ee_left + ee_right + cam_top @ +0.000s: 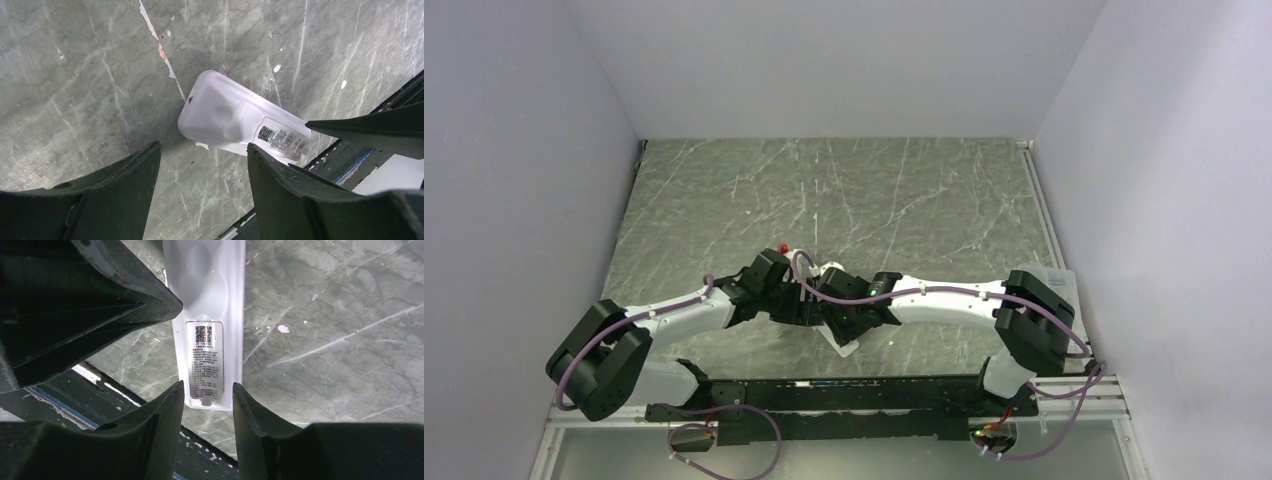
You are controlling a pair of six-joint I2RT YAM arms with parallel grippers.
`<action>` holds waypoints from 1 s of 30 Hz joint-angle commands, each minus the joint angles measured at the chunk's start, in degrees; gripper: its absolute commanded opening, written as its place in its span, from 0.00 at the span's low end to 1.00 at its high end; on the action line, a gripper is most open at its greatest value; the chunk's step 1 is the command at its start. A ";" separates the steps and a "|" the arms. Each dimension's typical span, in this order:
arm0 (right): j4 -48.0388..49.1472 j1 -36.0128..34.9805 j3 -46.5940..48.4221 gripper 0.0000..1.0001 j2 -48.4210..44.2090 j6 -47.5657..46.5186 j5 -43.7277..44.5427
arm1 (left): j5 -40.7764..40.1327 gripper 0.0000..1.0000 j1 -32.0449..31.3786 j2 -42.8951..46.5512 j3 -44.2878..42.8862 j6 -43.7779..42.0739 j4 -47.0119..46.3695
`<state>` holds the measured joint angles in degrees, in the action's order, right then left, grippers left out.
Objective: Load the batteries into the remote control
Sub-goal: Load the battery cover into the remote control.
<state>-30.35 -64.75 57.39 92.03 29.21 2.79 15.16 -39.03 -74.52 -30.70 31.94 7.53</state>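
Observation:
The remote control [207, 315] is a slim white bar lying flat on the marble table, its printed label [205, 362] facing up. In the top view only its white near end [844, 346] shows below the two wrists. My right gripper [207, 385] is open just above the label end, a finger on each side of it. My left gripper [203, 147] is open too, with bare table between its fingers and the remote control [225, 117] just beyond its tips. The batteries are out of view.
A black rail [844, 392] runs along the table's near edge, close in front of the remote. A small red object [783, 245] lies on the table just beyond the left wrist. White walls enclose the table on three sides.

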 commanded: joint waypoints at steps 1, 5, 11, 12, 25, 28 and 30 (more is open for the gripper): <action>-0.60 0.24 2.47 0.43 -2.88 1.05 2.09 | 0.31 0.70 0.13 0.23 1.12 -1.27 0.82; -1.11 0.24 1.81 0.43 -5.23 1.65 3.14 | 0.31 0.70 0.10 0.15 1.17 -1.27 0.73; -1.44 0.24 0.35 0.30 -7.05 2.56 3.04 | 0.31 0.70 0.14 0.17 1.25 -1.27 0.58; -1.40 0.24 0.09 0.27 -7.12 2.60 2.87 | 0.27 0.70 0.10 0.12 1.25 -1.27 0.56; -0.41 0.24 -1.55 0.00 -6.27 3.26 1.57 | 0.13 0.70 0.11 0.25 1.43 -1.18 0.53; 0.34 0.24 -1.98 0.00 -5.98 3.55 1.21 | 0.13 0.69 0.09 0.17 1.36 -1.20 0.47; 0.62 0.24 -2.10 0.00 -5.82 3.57 1.03 | 0.14 0.69 0.11 0.17 1.43 -1.18 0.53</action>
<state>-30.92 -64.69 55.77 86.24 31.86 4.19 15.16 -39.03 -74.48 -30.46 31.94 7.14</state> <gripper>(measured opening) 0.007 0.696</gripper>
